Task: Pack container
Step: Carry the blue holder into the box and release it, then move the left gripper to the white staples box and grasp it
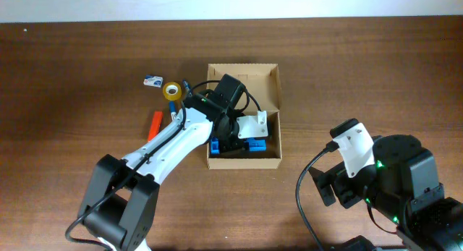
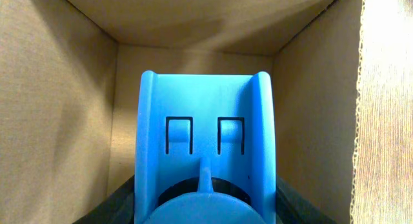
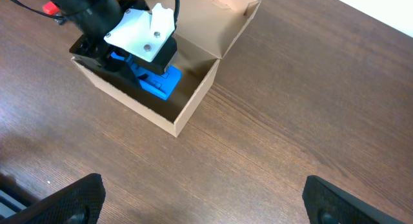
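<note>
Cardboard container [image 1: 278, 113] walls crowd the left pincer [image 1: 237, 141], clamped on a blue plastic piece [image 2: 206, 146]. Right pincer [image 3: 203, 198] gapes wide above the bench [image 3: 290, 108], well off that rim.

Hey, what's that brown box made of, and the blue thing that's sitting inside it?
The box: corrugated cardboard, matte tan. Its wavy cut edge shows in the left wrist view. The blue thing: probably moulded plastic, smooth with a slight sheen, judging by its crisp rectangular slots and rounded edges.
</note>
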`<state>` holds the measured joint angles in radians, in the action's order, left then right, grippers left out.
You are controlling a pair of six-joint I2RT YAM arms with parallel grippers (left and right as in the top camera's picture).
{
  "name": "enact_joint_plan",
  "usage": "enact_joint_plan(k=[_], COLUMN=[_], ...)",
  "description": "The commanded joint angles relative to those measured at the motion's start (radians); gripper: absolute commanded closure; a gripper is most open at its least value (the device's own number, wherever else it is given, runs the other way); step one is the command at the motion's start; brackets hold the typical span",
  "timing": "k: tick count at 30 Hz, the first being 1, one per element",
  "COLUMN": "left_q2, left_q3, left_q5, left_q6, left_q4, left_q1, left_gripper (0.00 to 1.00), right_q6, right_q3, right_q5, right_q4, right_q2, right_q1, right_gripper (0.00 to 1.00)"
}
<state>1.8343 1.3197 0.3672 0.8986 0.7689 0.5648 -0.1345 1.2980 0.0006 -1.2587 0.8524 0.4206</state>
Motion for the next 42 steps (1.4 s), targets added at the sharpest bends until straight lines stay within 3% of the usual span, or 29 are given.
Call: enact_joint_plan(k=[1,7,13,19,23,31,35,38,42], left_q2=[-0.016,-0.016,-0.027,-0.184,-0.291,-0.33,-0.327,-0.311,-0.245], left_q3=[-0.008,-0.008,-0.006,0.031,0.031,0.031,0.031,0.031,0.031], left_q5=[0.022,0.022,0.021,-0.012,-0.165,-0.182,-0.183,-0.269,-0.271], left_q6=[0.023,0.023,0.023,0.007,-0.128,-0.354,-0.488,-0.628,-0.64], left_q4=[0.002,0.009,0.009,0.009,0.016,0.042,-0.024,-0.124,-0.175], left_q1=[0.005,0.005,0.004,0.004,-0.03,-0.269,-0.403,-0.486,-0.544], left_gripper=[0.52,0.35,0.35,0.34,0.35,0.35,0.33,0.27,0.23], right_q6=[0.001,0.001,0.001,0.001,0.001,0.001,0.001,0.001,0.001], right_q3=[0.015,0.015,0.015,0.015,0.015,0.015,0.015,0.015,0.015], right_q5=[0.012,0.012,0.012,0.012,0.012,0.012,0.012,0.012,0.012], right_q4=[0.002,0.002,0.002,0.002,0.002,0.002,0.002,0.002,0.002], right_q2=[-0.002,-0.002,-0.002,-0.002,-0.002,-0.002,-0.002,-0.002,-0.002], right_q1=[0.004,0.004,0.004,0.004,0.004,0.004,0.004,0.004,0.004], right_gripper=[0.01,0.01,0.01,0.01,0.01,0.01,0.01,0.01,0.01])
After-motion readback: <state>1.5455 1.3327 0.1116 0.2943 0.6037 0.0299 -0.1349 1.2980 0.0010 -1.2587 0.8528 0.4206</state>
